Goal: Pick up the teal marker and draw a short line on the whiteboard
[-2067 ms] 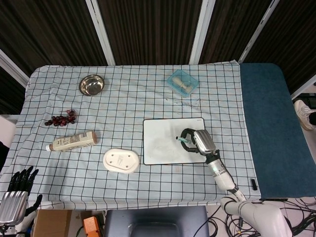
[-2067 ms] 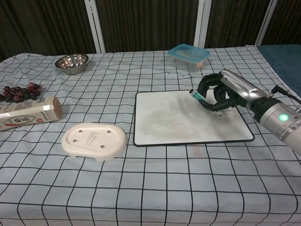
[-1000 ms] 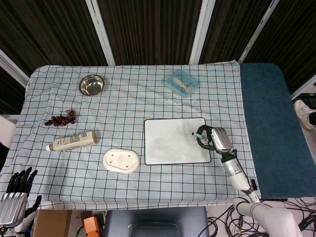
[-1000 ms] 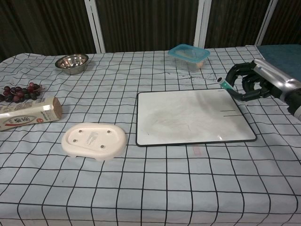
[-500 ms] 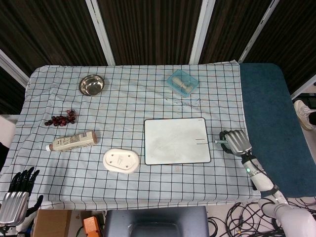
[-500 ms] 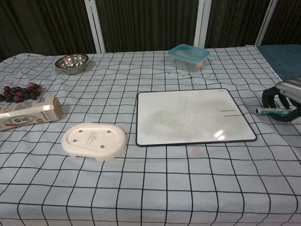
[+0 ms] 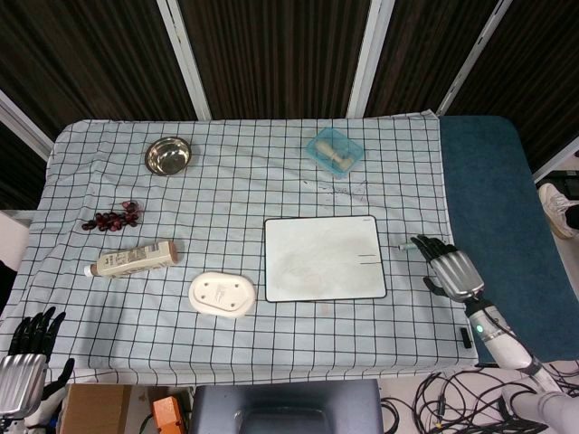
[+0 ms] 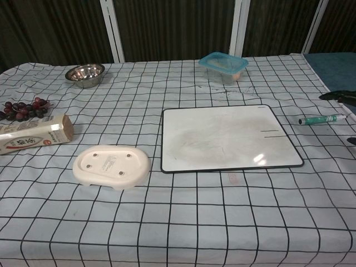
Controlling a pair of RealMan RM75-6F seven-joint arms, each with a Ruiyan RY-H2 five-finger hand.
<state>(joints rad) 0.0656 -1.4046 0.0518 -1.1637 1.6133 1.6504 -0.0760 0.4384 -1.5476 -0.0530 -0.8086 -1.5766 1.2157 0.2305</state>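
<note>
The teal marker (image 8: 319, 119) lies flat on the checked cloth, just right of the whiteboard (image 8: 228, 137); in the head view only its tip (image 7: 404, 245) shows. Two short dark lines mark the whiteboard (image 7: 323, 258) near its right edge. My right hand (image 7: 450, 266) is open beside the marker with fingers spread, holding nothing; in the chest view only its fingertips (image 8: 335, 95) show at the right edge. My left hand (image 7: 25, 357) hangs open off the table's front left corner.
A white oval dish (image 8: 112, 165) sits left of the board. A milk tea bottle, grapes (image 8: 22, 108) and a steel bowl (image 8: 84, 73) are at the left. A teal-lidded box (image 8: 223, 66) stands behind the board. A blue mat (image 7: 497, 226) lies to the right.
My right hand drew on the board, carried the marker right off it, laid it on the cloth and let go. It now sits open farther right.
</note>
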